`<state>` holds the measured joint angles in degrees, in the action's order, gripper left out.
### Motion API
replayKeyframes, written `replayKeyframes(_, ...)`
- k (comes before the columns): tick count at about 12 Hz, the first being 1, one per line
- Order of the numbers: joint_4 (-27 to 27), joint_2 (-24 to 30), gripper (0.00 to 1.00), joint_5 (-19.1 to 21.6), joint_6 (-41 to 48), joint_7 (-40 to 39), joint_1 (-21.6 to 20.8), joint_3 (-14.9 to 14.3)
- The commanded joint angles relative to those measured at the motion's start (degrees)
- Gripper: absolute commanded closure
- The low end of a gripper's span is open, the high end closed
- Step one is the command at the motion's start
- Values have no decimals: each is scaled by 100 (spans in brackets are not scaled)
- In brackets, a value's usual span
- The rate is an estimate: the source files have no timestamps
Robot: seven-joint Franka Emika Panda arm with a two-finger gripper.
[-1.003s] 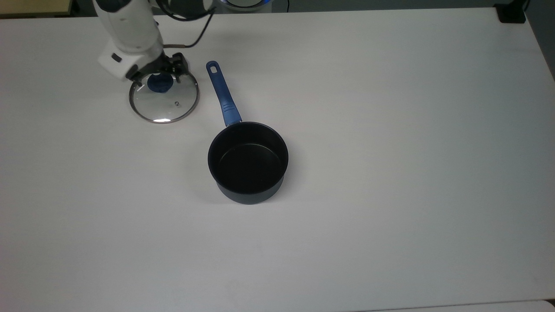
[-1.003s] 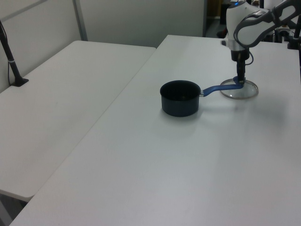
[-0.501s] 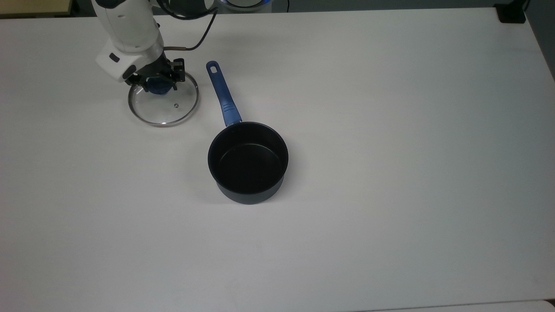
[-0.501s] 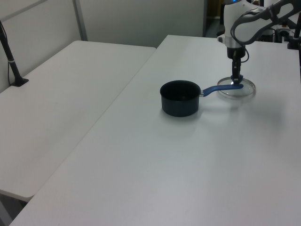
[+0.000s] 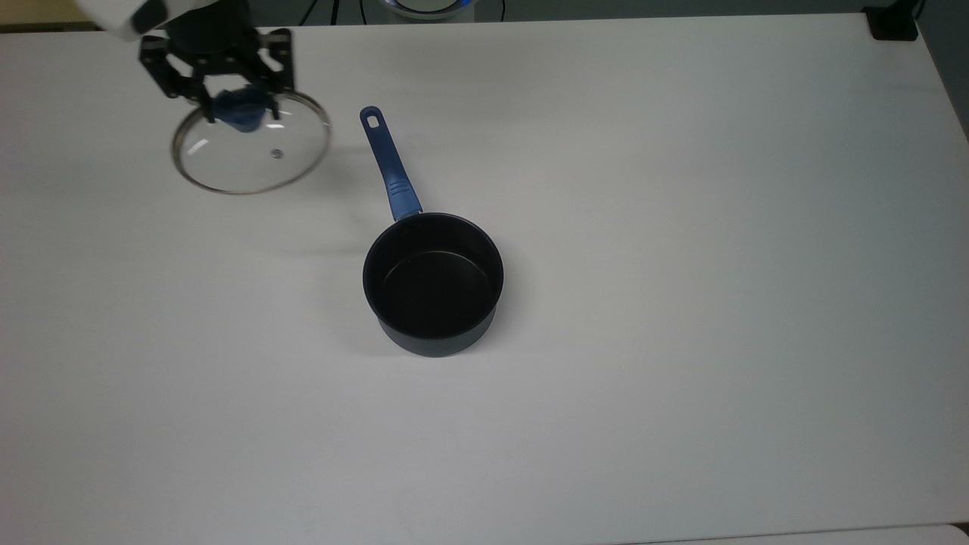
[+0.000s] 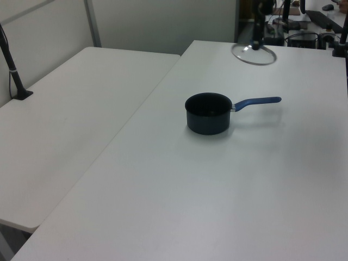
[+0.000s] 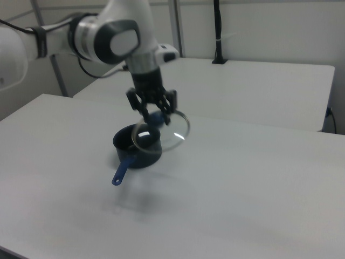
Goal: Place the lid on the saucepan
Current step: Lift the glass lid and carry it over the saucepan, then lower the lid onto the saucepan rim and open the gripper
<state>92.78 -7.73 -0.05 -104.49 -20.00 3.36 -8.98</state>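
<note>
While your gripper clamps the lid by its blue knob, airborne at the top view's upper left, the saucepan sits open at center on the white table.

The glass lid with a blue knob hangs tilted in the air. It is well apart from the open navy saucepan, to the left of its blue handle in the top view.
</note>
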Motion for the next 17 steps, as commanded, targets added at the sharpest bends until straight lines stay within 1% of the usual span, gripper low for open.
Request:
replayKeyframes(1, -1425, -1324, 82, -4, 131, 1424, -431, 466)
replayKeyframes(2, -1630, -1606, 82, -22, 131, 1707, -563, 581)
replayKeyframes(4, -1719, -1871, 82, -22, 78, 2051, -879, 608)
replayKeyframes(6, -1877, -2065, 82, 5, 52, 2236, -994, 626)
replayKeyframes(9, -1843, -2241, 82, -4, -62, 2333, -1056, 626)
replayKeyframes(11, -1843, -2260, 82, 5, -89, 2527, -1065, 626)
replayKeyframes(15, -1834, -2330, 82, 13, -177, 2615, -1074, 696)
replayKeyframes(16, -1825, -2339, 78, 5, -186, 2615, -1083, 696)
replayKeyframes(17, -1790, -2339, 44, 5, -186, 2615, -1074, 705)
